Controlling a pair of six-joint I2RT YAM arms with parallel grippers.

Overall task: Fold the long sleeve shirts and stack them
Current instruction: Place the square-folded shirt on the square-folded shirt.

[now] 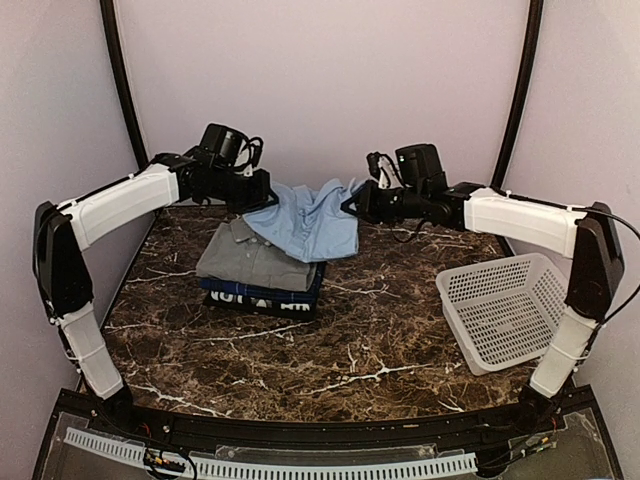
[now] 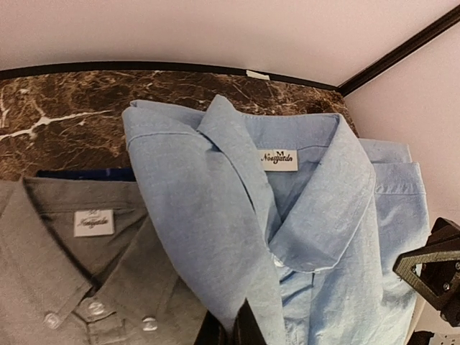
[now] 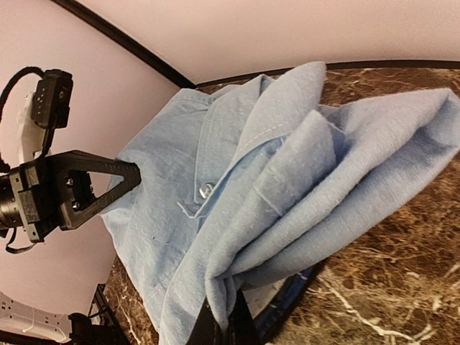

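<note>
Dark marble-patterned table (image 1: 300,350), arm bases at its near edge. White plastic lattice basket (image 1: 505,310) sits at right. Left of centre, dark navy cloth shirt with white lettering (image 1: 262,297) lies folded, with grey collared cloth shirt (image 1: 245,255) folded atop it. Light blue button-front collared cloth shirt (image 1: 305,220), rumpled, overlaps the grey one's far right corner; left gripper (image 1: 266,193) and right gripper (image 1: 352,206) each pinch its cloth, jaws pressed together.

A dark brown marble-patterned table top with white veins (image 1: 330,350) sits within plain pale lilac-pink walls (image 1: 320,80) under soft, even light, with thin black curved strips (image 1: 119,85) running up the two back corners and a white slotted plastic rail (image 1: 330,469) along the black near edge.
</note>
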